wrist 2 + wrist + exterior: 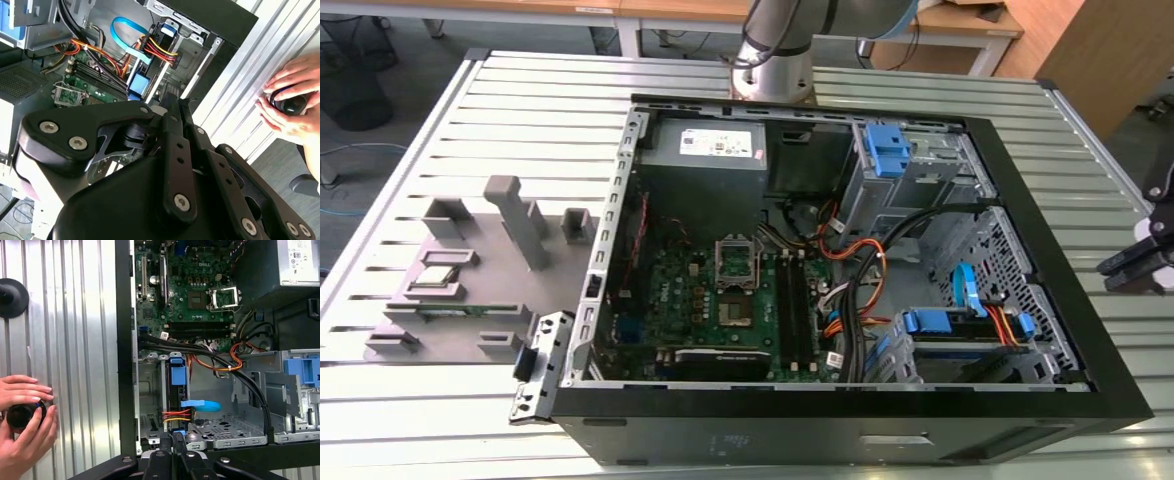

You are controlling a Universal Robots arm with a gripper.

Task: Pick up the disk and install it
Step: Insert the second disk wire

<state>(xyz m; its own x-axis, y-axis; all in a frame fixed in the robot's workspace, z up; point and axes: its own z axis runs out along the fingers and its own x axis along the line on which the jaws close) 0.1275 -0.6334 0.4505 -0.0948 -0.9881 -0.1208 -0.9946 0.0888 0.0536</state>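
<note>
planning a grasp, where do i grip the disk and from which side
Probably the blue rail along the disk's exposed edge, coming straight in through the case's open side: it stands on edge in its bay, faces walled in, cables plugged at one end.

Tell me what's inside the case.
Motherboard, power supply, orange cables, and a blue-railed disk cabled in its bay. What lies under the cables is hidden.
</note>
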